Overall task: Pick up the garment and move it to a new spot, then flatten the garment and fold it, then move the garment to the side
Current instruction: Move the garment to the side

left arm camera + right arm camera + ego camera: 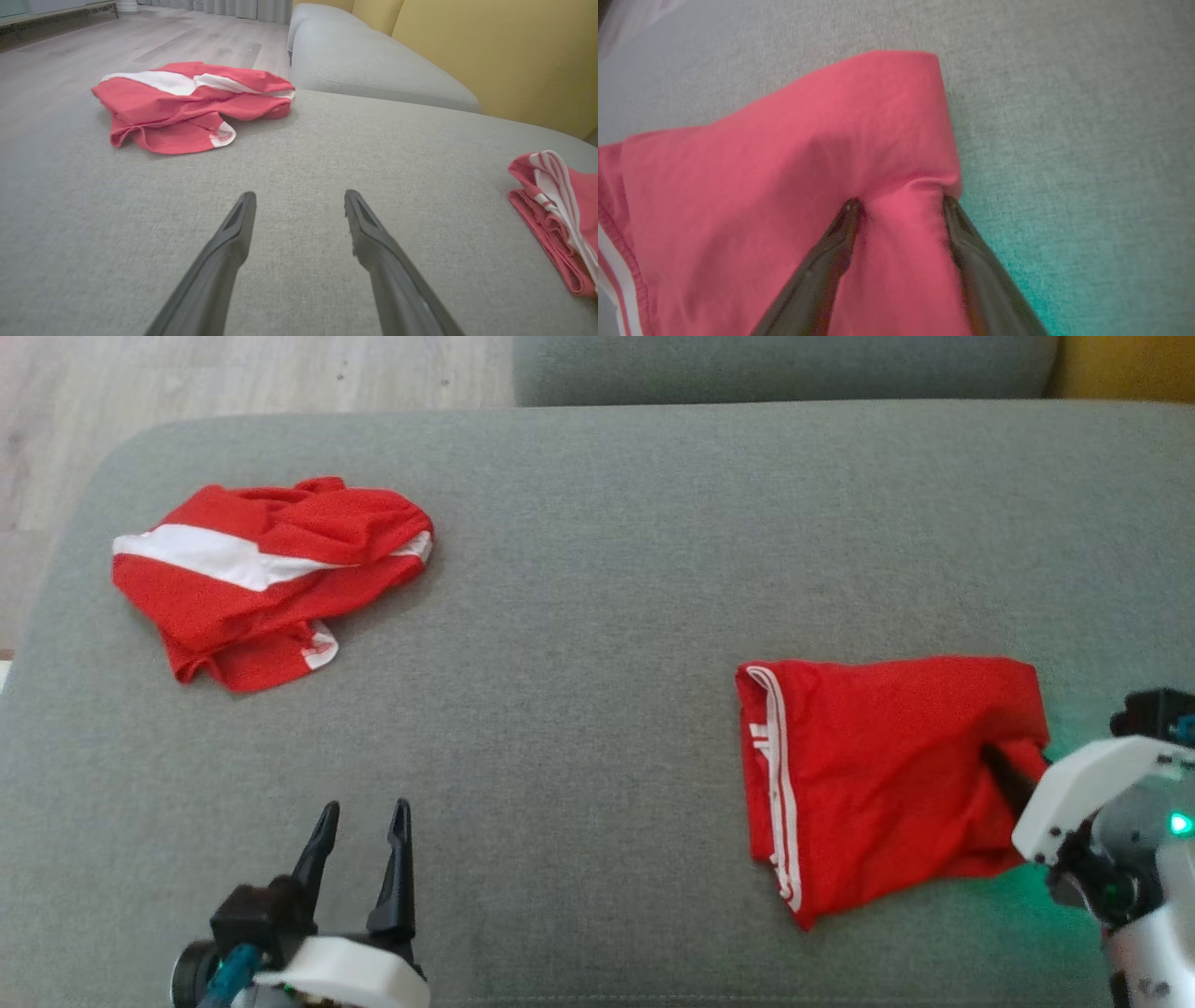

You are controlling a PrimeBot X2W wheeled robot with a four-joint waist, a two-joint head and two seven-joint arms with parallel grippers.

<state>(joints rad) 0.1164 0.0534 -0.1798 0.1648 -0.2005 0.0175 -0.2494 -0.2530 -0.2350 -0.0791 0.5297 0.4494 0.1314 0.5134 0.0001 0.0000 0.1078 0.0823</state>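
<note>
A folded red garment [868, 775] with white side stripes lies on the right of the grey cushion [597, 709]. Its striped fold [560, 219] faces the left wrist view. My right gripper [991, 754] is closing on the garment's right edge. In the right wrist view its two fingers stand wide apart [901, 203], a raised ridge of the red cloth [784, 186] bunched between them. My left gripper [364, 807] hovers open over bare cushion at the lower left, its fingers [300, 195] holding nothing.
A second red garment [261, 569] with a broad white band lies crumpled at the far left [187, 102]. Behind the cushion are another grey cushion [784, 369] and a yellow backrest [490, 46]. Wooden floor [187, 373] lies beyond the left edge.
</note>
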